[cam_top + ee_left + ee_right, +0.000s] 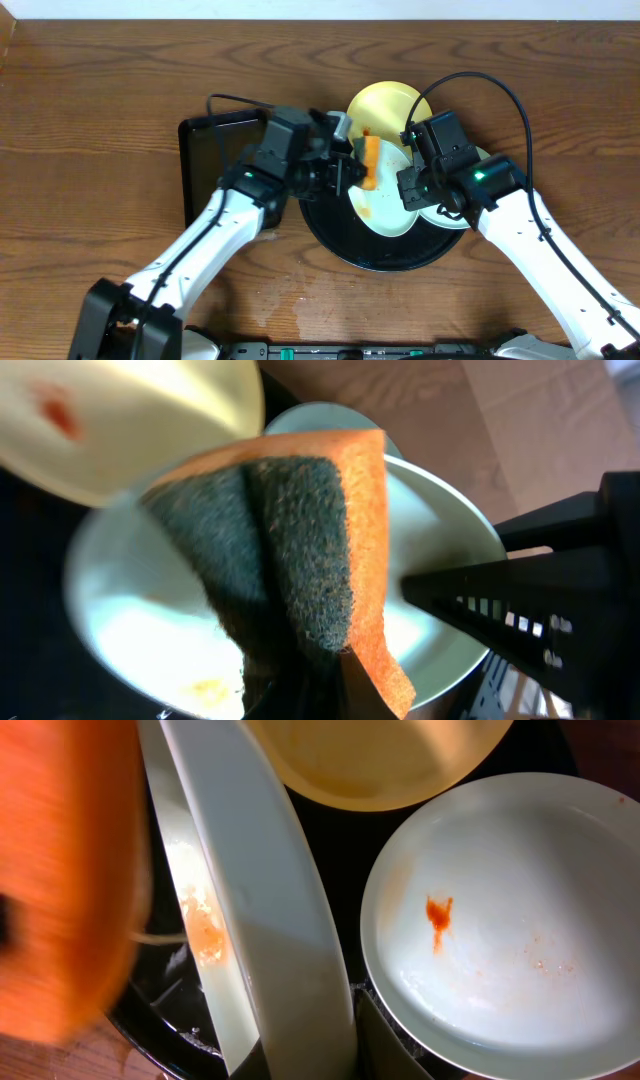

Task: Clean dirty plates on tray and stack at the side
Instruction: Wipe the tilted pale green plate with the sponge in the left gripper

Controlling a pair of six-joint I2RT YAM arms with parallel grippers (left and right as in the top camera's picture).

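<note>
Tilted up over the round black tray (345, 250), one mint-white plate (388, 208), pinched at its rim between the pressed-together fingers of the right gripper (412, 190). Just off its face, an orange sponge (370, 160) with a dark, rough scouring side, squeezed tight in the left gripper (353, 172). Probably light and stiff, this plate, with a smooth glossy glaze. Likely slippery where wet and perhaps breakable if dropped, so better gripped deep on the rim, away from the orange smear (205, 935) on its face. Flat on the tray just beside it, a second mint-white plate (490, 920) with a small red-orange spot. At the far edge of the tray, a pale yellow plate (370, 760), round and shallow with a low curved wall; touching the others or not, impossible to tell. Soft and springy by the look, the sponge, bending a little under the grip. To the left, a rectangular black tray (205, 165) on the brown wooden table (100, 100).
</note>
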